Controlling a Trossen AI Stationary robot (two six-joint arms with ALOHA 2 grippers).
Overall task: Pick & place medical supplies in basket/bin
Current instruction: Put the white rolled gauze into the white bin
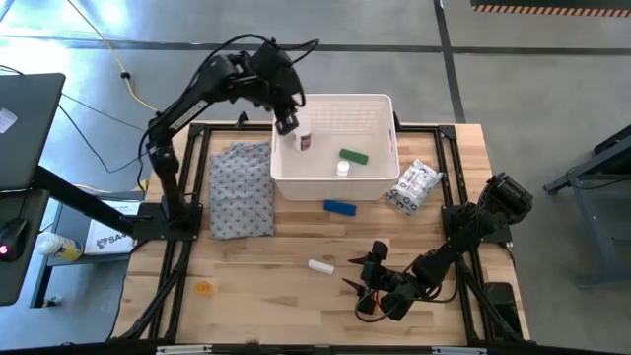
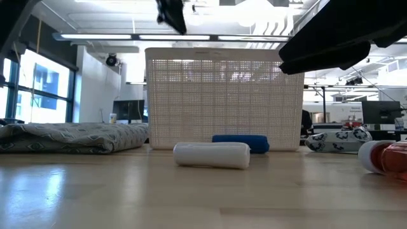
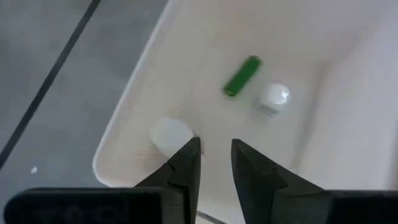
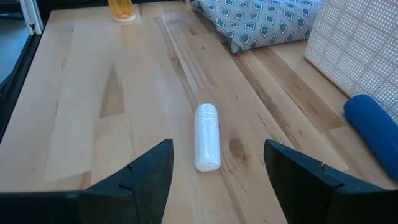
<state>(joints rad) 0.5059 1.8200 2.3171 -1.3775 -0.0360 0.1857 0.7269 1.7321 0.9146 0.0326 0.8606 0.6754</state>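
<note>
White slotted basket point(image 1: 333, 182) at the far middle of the wooden table point(image 1: 256, 286), already holding a green tube point(image 1: 354, 156), a small white-capped vial point(image 1: 342, 169) and a white bottle point(image 1: 304, 141) with a dark label near its left wall. Left gripper point(image 1: 287, 122) poised above that left inner corner, fingers point(image 3: 185, 163) parted by a narrow gap with nothing between them; from the left wrist view, a pale round cap point(image 3: 171, 134) just beyond one fingertip, the tube point(image 3: 242, 76) and vial point(image 3: 274, 99) farther along the basket floor. Outside the basket: blue block point(image 1: 339, 207) lying just in front of its near wall, crinkly white-clear packet point(image 1: 413, 186) just beside its right wall, white cylinder point(image 1: 320, 266) alone on bare wood nearer the front. Seen level from the low view, white cylinder point(image 2: 212, 154) in front of the blue block point(image 2: 241, 143), the basket point(image 2: 222, 98) rising behind both, a red white-capped bottle point(image 2: 385, 156) at the right edge. Grey patterned cloth point(image 1: 241, 187) folded left of the basket, small orange bottle point(image 1: 203, 288) near the front left. Right gripper point(image 1: 367, 271) low over the table at front right, pointed toward the white cylinder, fingers point(image 4: 134, 180) spread wide and empty, cylinder point(image 4: 207, 145) on the wood ahead of them.
</note>
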